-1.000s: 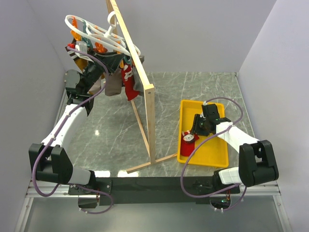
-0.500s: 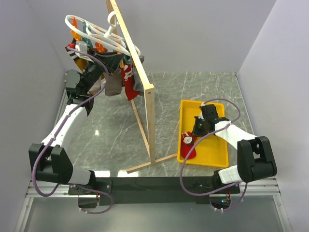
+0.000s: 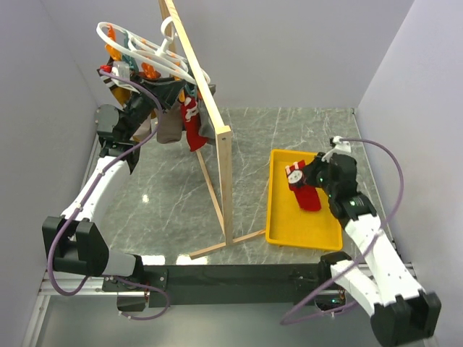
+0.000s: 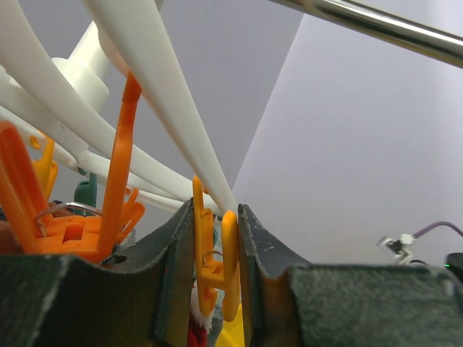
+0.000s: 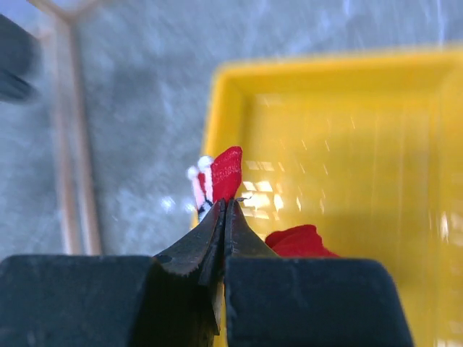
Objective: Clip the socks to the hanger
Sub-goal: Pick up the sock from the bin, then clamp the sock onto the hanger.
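The white hanger (image 3: 137,50) with orange and teal clips hangs from the wooden rack at the far left. One red sock (image 3: 192,126) hangs from it beside grey and dark socks. My left gripper (image 3: 135,108) is up under the hanger; in the left wrist view it (image 4: 215,253) is shut on an orange clip (image 4: 217,249), squeezing it. My right gripper (image 3: 311,177) is shut on the second red sock (image 3: 302,186) and holds it above the yellow tray (image 3: 282,224); in the right wrist view the sock (image 5: 224,175) pokes out past the closed fingertips (image 5: 226,213).
The tall wooden rack (image 3: 213,137) stands between the two arms, its foot reaching toward the tray. Grey walls close in on the left, back and right. A metal rod (image 4: 376,25) crosses the top of the left wrist view.
My right arm has lifted the red sock out of the tray's near-left corner and swung back toward the right. The left arm has not moved.
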Robot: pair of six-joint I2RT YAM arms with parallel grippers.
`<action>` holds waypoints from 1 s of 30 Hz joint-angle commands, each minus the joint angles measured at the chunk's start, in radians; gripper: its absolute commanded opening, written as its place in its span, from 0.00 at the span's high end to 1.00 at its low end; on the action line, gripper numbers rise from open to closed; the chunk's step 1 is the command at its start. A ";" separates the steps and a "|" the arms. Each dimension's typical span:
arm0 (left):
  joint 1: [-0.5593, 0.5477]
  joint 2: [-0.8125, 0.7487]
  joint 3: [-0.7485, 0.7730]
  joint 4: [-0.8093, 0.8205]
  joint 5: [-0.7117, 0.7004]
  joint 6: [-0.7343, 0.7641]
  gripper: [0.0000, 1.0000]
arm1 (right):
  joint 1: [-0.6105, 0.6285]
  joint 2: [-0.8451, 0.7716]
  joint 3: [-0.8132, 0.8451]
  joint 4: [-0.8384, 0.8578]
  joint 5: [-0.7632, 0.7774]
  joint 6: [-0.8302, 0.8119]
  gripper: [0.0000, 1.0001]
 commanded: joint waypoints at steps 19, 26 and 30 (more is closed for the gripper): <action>-0.013 -0.014 0.078 0.069 0.043 -0.030 0.84 | 0.206 0.085 0.081 0.795 -0.304 0.063 1.00; -0.036 0.006 0.108 0.060 0.043 -0.030 0.84 | 0.283 0.305 0.216 0.991 -0.379 0.125 1.00; -0.051 0.023 0.119 0.066 0.040 -0.033 0.84 | 0.298 0.400 0.307 1.036 -0.411 0.129 1.00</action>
